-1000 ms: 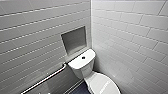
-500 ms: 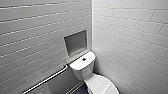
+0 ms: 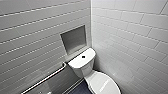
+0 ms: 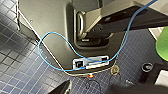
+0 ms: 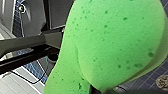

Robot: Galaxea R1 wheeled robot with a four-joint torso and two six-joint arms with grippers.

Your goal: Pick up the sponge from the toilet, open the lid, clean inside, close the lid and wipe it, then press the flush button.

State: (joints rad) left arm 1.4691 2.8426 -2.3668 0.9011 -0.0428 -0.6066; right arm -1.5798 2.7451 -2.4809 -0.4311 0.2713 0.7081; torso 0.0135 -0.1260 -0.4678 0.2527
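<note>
Your right pincer (image 5: pixel 93 89) is gripping the sponge (image 5: pixel 112 45). It is closed on it, and just a dark sliver of the pincer is peeking out under the green edge. The sponge is hanging clear of the floor (image 5: pixel 150 80), bright green and pitted, and is looming large in front of the right wrist camera. Behind it you are seeing dark robot bars and dark blue floor tile.

Your left pincer (image 4: pixel 96 90) is giving no clear reading, so I cannot tell whether it is wide or narrow. Around it, the robot's grey body (image 4: pixel 50 22) is standing over the blue-tiled floor. A thin blue cable (image 4: pixel 50 37) is looping across that body, and a small orange light (image 4: pixel 91 75) is glowing at its lower edge. A slice of the green sponge is showing off to one side in this view too.

Further out, in the head view, the toilet (image 3: pixel 85 68) is sitting in the corner where two pale tiled walls meet. The lid (image 3: pixel 103 83) is lying down over the bowl. The flush button (image 3: pixel 83 56) is showing as a dark dot in the middle of the white tank top. A square niche (image 3: pixel 73 40) is sitting in the wall just behind the tank. A metal grab bar (image 3: pixel 45 80) is running along the wall beside the toilet.
</note>
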